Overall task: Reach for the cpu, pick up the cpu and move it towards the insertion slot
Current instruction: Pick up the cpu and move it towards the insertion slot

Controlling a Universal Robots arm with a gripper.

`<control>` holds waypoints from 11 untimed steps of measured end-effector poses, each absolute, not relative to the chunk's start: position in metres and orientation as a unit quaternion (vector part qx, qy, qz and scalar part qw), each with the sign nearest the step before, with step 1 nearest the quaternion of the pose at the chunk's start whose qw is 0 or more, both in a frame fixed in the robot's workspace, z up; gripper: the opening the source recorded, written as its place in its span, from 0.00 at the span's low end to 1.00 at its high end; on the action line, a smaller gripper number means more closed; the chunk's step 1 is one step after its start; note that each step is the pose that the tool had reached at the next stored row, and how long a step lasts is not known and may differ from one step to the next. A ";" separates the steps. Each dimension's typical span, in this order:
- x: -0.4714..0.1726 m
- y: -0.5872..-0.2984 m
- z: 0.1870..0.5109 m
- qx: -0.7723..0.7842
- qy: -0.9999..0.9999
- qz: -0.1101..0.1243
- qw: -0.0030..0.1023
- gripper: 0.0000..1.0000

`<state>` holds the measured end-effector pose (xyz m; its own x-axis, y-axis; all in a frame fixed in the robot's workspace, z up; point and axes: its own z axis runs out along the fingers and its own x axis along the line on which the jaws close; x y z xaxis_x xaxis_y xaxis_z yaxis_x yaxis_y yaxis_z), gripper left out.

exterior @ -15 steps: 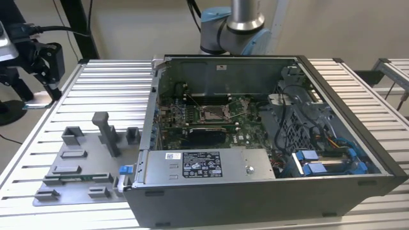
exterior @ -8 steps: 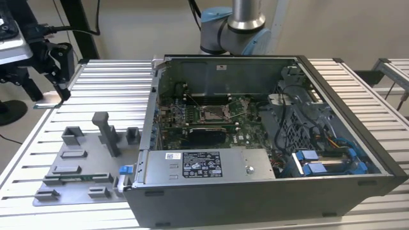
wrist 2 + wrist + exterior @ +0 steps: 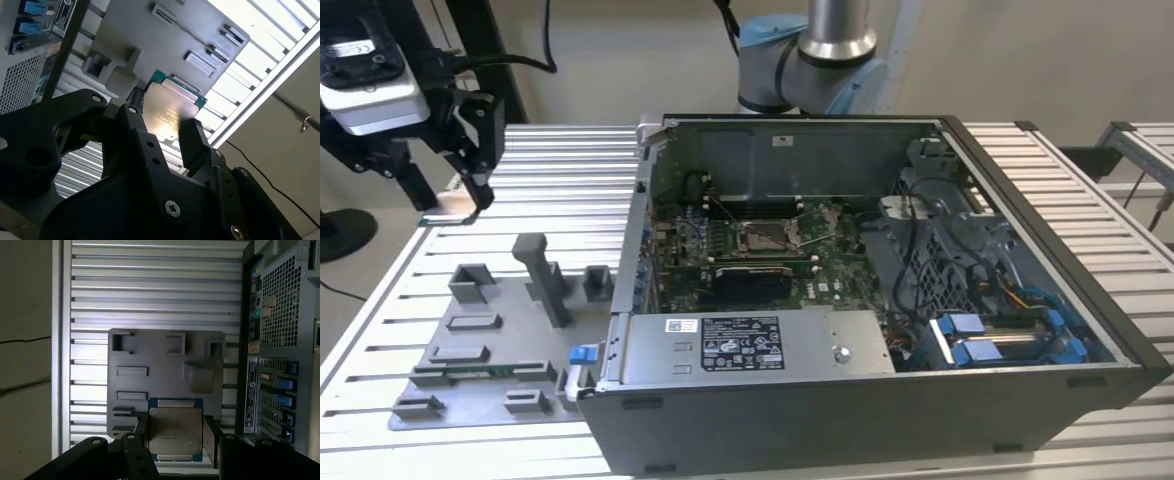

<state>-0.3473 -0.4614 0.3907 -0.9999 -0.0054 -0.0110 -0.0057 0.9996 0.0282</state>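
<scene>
Cpu (image 3: 175, 432) clamped inside claw (image 3: 176, 436), gripped at opposite edges; fixture plate (image 3: 165, 362) behind.

White label (image 3: 740, 343) on the power supply (image 3: 847, 335), faint print on the cpu (image 3: 175, 432), nothing legible

**Colours on the bench**

The cpu (image 3: 176, 429) has a silvery top and a green rim. The gripper (image 3: 165, 114) is black. The fixture plate (image 3: 507, 340) is plain grey. The table (image 3: 574, 170) is pale with ribbed slats. The computer case (image 3: 854, 420) is dark grey, with a green board (image 3: 720, 235) and blue clips (image 3: 987, 340).
</scene>
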 end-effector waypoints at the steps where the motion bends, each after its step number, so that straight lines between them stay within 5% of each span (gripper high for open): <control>1: -0.344 -0.461 0.391 -0.003 1.000 0.014 0.005 0.00; 11: -0.313 -0.461 0.391 -0.003 1.000 0.014 0.005 0.00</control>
<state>-0.3134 -0.4614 0.3906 -0.9999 -0.0053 -0.0092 -0.0056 0.9996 0.0283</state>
